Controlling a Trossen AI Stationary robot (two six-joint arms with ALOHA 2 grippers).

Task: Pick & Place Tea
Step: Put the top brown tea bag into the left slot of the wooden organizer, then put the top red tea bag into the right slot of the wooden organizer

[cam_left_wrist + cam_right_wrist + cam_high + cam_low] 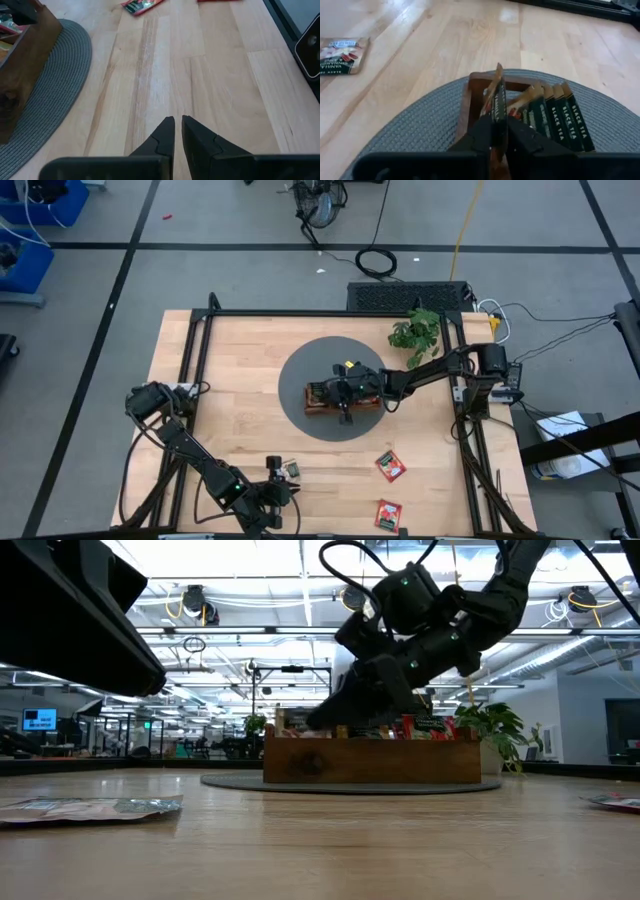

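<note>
The tea sachet (496,102) you are working with stands on edge between the fingers of the right end effector (499,131), its lower part already down inside the end compartment of the wooden tray (470,100). The fingers sit close on either side of it, so you appear to be grasping it, though a release may be starting and you cannot be sure it is let go. Just beside that end effector, in the next compartment, a row of dark green black-tea sachets (555,112) is filed upright, and the low view shows red ones (420,727) standing further along the tray, so a good share of the job looks done. The tray rests on the round grey mat (300,370) in the middle of the desk (240,340). What remains lies well apart from the right end effector: two red sachets (390,466) on the bare wood towards the desk's near edge, and one pale sachet (292,470) just beside the left end effector (178,131). That left end effector hovers low over empty wood with its fingers nearly together and nothing between them. By my reckoning you have at least three sachets to fetch once this one is seated.
</note>
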